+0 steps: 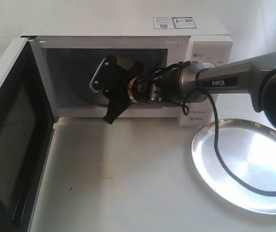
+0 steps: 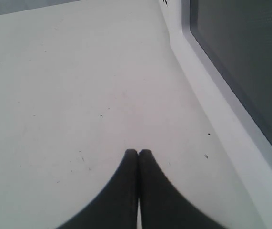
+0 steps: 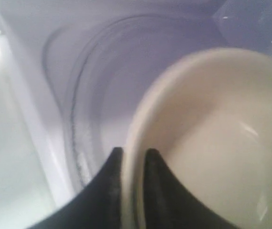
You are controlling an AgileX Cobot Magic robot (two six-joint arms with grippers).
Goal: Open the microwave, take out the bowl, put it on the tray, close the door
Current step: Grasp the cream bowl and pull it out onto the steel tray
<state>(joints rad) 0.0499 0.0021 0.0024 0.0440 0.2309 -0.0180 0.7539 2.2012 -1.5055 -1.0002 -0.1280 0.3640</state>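
1. Nearest, at lower left of the exterior view: door (image 1: pixel 12 140), swung wide, dark mesh inner side turned toward the table (image 1: pixel 128 179).
2. Behind it, across the upper middle: microwave (image 1: pixel 128 34), cavity exposed, stickers (image 1: pixel 174 22) on top.
3. Reaching in from the right edge of the frame to the middle of the cavity: right gripper (image 1: pixel 106 94).
4. From the right wrist view: jaws nearly closed and pinching the rim of the bowl (image 3: pixel 212 133), with one finger outside the wall and the other against the paler inside.
5. Bowl inside the cavity, over the glass turntable (image 3: pixel 88 95); cannot tell whether resting on it or lifted.
6. At lower right of the exterior view: tray (image 1: pixel 263 154), flat on the table just in front of the microwave's dial side, crossed by a drooping black cable (image 1: pixel 220 159) and well apart from the bowl.
7. From the left wrist view: left gripper (image 2: pixel 138 151), jaws pressed together with nothing between them, over bare table beside the open door's white edge.
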